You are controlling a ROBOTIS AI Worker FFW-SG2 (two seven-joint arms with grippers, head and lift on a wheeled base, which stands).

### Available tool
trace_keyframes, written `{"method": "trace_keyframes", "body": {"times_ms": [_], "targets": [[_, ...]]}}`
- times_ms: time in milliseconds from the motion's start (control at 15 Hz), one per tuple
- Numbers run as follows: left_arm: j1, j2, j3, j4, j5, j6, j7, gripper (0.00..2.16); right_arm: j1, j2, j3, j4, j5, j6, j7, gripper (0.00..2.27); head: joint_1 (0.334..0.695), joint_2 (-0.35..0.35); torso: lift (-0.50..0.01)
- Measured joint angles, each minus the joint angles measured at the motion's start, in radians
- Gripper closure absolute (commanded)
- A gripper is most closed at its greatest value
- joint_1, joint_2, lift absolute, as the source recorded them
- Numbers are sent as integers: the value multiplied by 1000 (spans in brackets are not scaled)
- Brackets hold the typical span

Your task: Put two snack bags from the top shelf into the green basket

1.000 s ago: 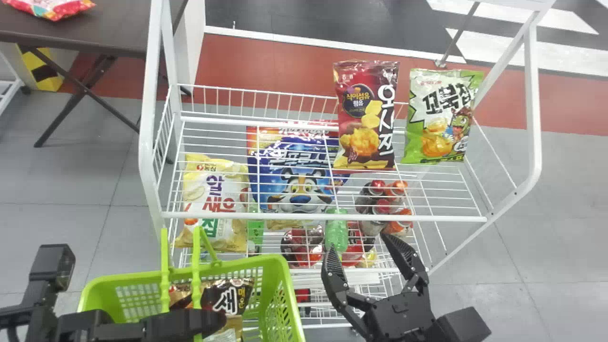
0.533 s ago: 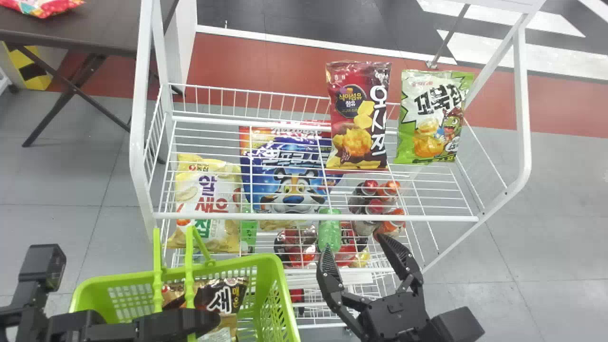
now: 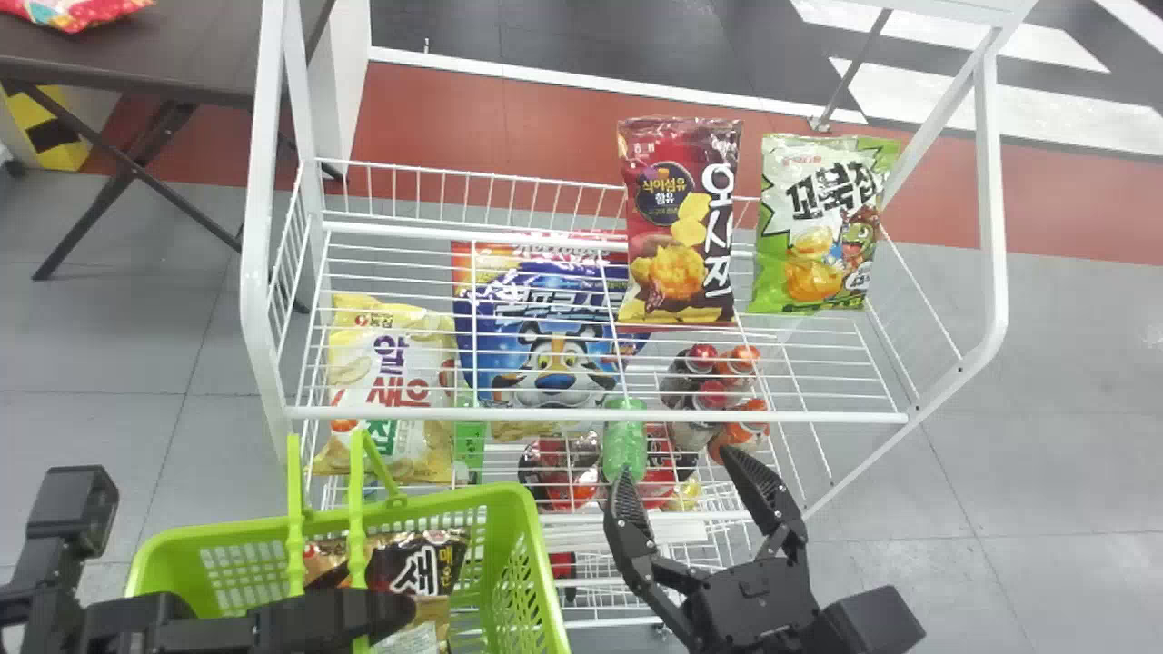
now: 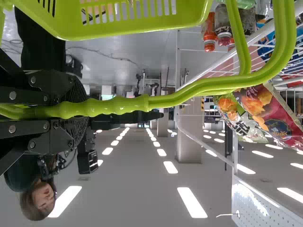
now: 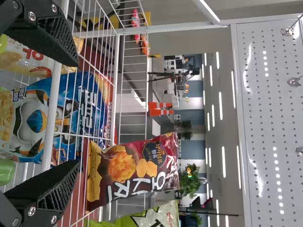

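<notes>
1. Snack bags on the top shelf: I count two, both far right, one maroon point(image 3: 677, 227), one green-and-white point(image 3: 813, 227).
2. Big bags lower down: two, one yellow point(image 3: 391, 363) at left, one blue point(image 3: 550, 336) to its right.
3. Baskets: one, green point(image 3: 463, 498), near left, with two handles point(image 3: 357, 518).
4. Bags in it: one I can see, black-topped point(image 3: 427, 563).
5. Bottles with red or orange caps point(image 3: 710, 393): at least four, right of the middle.
6. Tables: one point(image 3: 182, 45), far left.
7. Orange-and-white cones point(image 5: 161, 112): two, far off.
</notes>
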Motion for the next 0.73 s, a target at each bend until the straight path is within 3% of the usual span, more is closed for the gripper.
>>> {"method": "trace_keyframes", "body": {"times_ms": [733], "targets": [[0,0,0,0,0,0,0,2142,0,0,-3,1,-4,0,0,80,695,-256,0]]}}
